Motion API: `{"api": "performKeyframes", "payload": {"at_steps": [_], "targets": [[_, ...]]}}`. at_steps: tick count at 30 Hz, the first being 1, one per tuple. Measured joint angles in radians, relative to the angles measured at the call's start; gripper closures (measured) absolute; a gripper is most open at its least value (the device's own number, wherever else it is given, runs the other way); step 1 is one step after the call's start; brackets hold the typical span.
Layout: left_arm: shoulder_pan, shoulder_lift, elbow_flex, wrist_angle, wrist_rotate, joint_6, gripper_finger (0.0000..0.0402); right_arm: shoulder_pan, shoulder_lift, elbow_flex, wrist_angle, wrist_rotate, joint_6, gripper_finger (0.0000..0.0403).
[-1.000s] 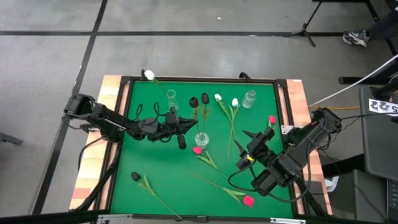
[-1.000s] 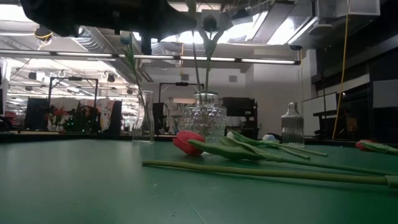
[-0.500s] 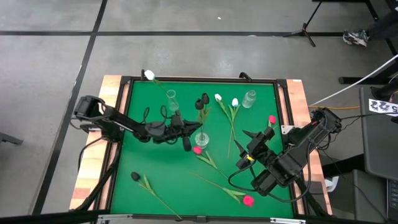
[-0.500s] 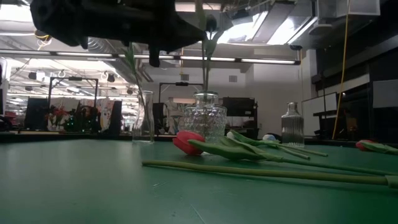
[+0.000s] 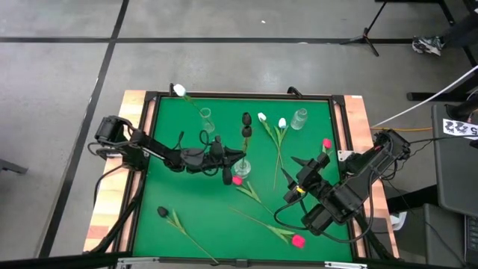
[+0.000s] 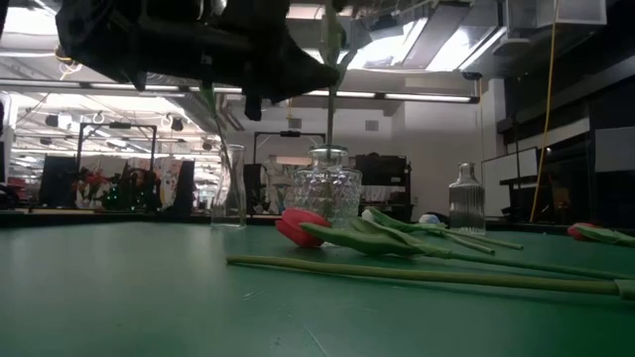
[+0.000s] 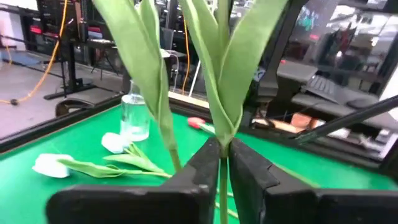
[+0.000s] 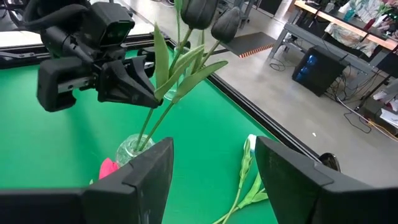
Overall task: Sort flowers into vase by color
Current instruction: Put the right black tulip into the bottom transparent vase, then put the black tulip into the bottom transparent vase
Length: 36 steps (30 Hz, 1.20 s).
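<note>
Over the last second we see the left gripper [image 5: 237, 155] carry a black-headed artificial tulip with a thin green stem [image 5: 246, 118] rightward across the green tabletop [image 5: 187, 198], until its stem stands in the squat faceted clear glass vase [image 5: 242, 167] beside a second black tulip [image 5: 246, 132] already there. The left wrist view shows the fingers [image 7: 202, 171] closed against the stem, though we judge release is beginning. The right gripper [image 5: 307, 166] waits partly open and empty near the tabletop's right side.

This means the black group has two of three placed. One black tulip [image 5: 162, 212] lies at the near left of the tabletop. White tulips [image 5: 262, 117] and pink-red tulips [image 5: 299, 240] lie loose; one white tulip [image 5: 179, 90] leans in the slim clear vase [image 5: 206, 117], and the small clear bottle vase [image 5: 299, 119] is empty.
</note>
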<state>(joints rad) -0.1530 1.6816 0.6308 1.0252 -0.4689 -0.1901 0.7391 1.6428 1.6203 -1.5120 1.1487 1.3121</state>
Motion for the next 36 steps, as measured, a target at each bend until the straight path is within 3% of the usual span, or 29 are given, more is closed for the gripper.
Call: {"api": "performKeyframes", "payload": {"at_steps": [5,12,18,23,28,32,36], "targets": [[-0.012,0.000,-0.001,-0.039,0.025,0.137,0.0313,0.000,0.000,0.000,0.000,-0.020,0.000,0.0175],[-0.008,-0.013,-0.001,-0.136,0.046,0.120,0.0223,0.000,0.000,0.000,0.000,-0.021,0.000,0.0175],[-0.005,-0.156,-0.001,-0.373,0.036,0.139,0.0167,0.000,0.000,0.000,-0.001,-0.023,0.000,0.0175],[-0.005,-0.382,-0.001,-0.704,0.056,0.003,0.0156,0.000,0.000,0.000,-0.005,-0.022,0.000,0.0175],[-0.059,-0.632,-0.001,-1.025,0.215,-0.173,0.0155,0.000,0.000,0.000,-0.005,-0.022,0.000,0.0175],[-0.167,-0.760,0.000,-1.204,0.328,-0.278,0.0155,0.000,0.000,0.000,-0.005,-0.022,-0.001,0.0175],[-0.317,-0.784,0.000,-1.330,0.339,-0.336,0.0155,0.000,0.000,0.000,-0.006,-0.021,-0.001,0.0175]]}}
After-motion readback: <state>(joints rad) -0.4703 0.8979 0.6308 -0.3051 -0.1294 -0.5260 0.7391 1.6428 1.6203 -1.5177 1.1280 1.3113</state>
